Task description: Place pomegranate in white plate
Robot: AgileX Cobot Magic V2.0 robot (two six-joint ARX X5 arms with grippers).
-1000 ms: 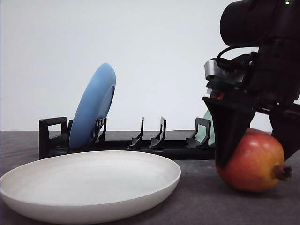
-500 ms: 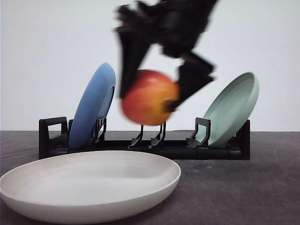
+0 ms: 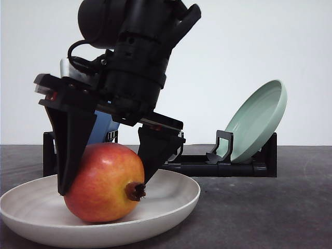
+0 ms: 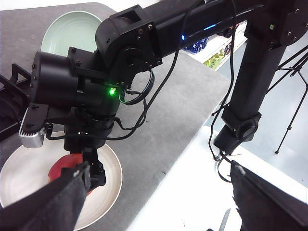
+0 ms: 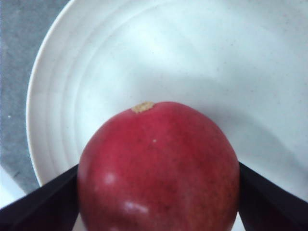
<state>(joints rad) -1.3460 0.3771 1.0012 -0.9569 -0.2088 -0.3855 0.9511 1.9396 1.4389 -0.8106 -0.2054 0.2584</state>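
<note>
Red blending to orange-yellow, the round smooth-skinned pomegranate sits inside the wide shallow off-white round plate at the near left of our dark grey table, its small brown dried crown pointing right. Our black right gripper comes down from above with its two fingers clamped on the fruit's left and right sides. Farther back a black slotted dish rack holds a tilted pale green plate at its right end. Our left gripper's dark fingers stand apart, holding nothing.
</note>
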